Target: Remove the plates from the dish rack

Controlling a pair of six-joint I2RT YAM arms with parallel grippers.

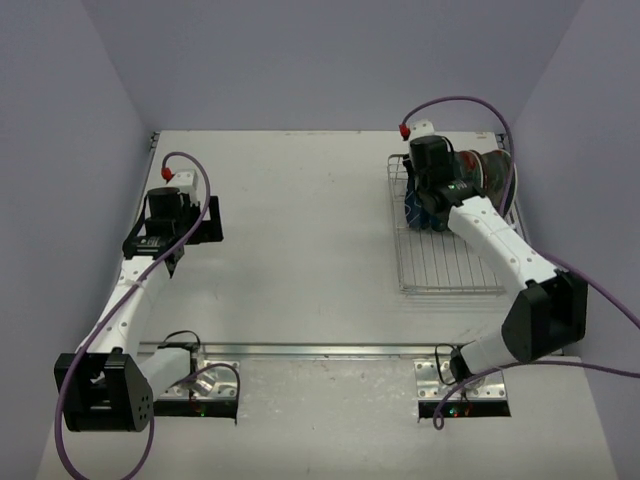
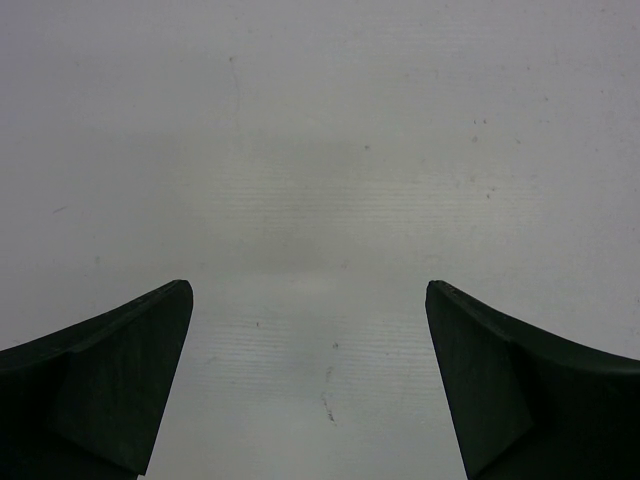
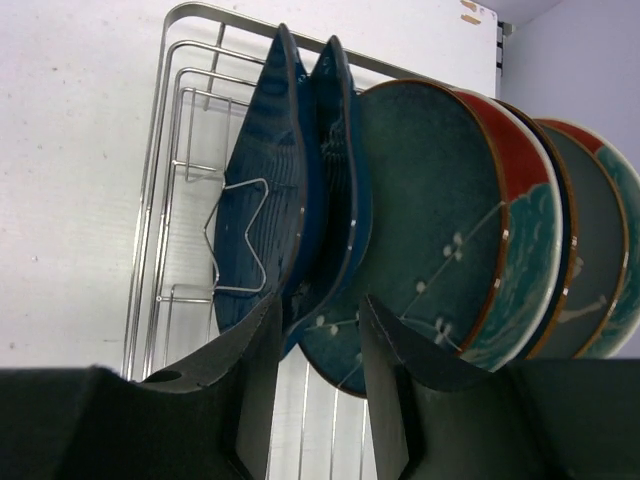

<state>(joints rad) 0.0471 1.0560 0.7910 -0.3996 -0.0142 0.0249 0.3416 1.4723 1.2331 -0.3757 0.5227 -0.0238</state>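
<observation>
The silver wire dish rack (image 1: 450, 272) stands at the right of the table; it also shows in the right wrist view (image 3: 180, 150). Several plates stand upright at its far end (image 1: 490, 175). In the right wrist view two dark blue plates (image 3: 265, 180) lean together, then a teal plate with pale markings and a red rim (image 3: 430, 220), then more red-rimmed plates (image 3: 590, 260). My right gripper (image 3: 320, 300) (image 1: 420, 205) is open, its fingers straddling the lower rims of the dark blue plates. My left gripper (image 2: 308, 285) (image 1: 203, 224) is open and empty, well above the bare table.
The near half of the rack (image 1: 445, 250) holds no plates, only wire grid and tines. Purple cables loop over both arms. The enclosure walls close in on the left, right and far sides. A metal rail (image 1: 330, 350) runs along the near edge.
</observation>
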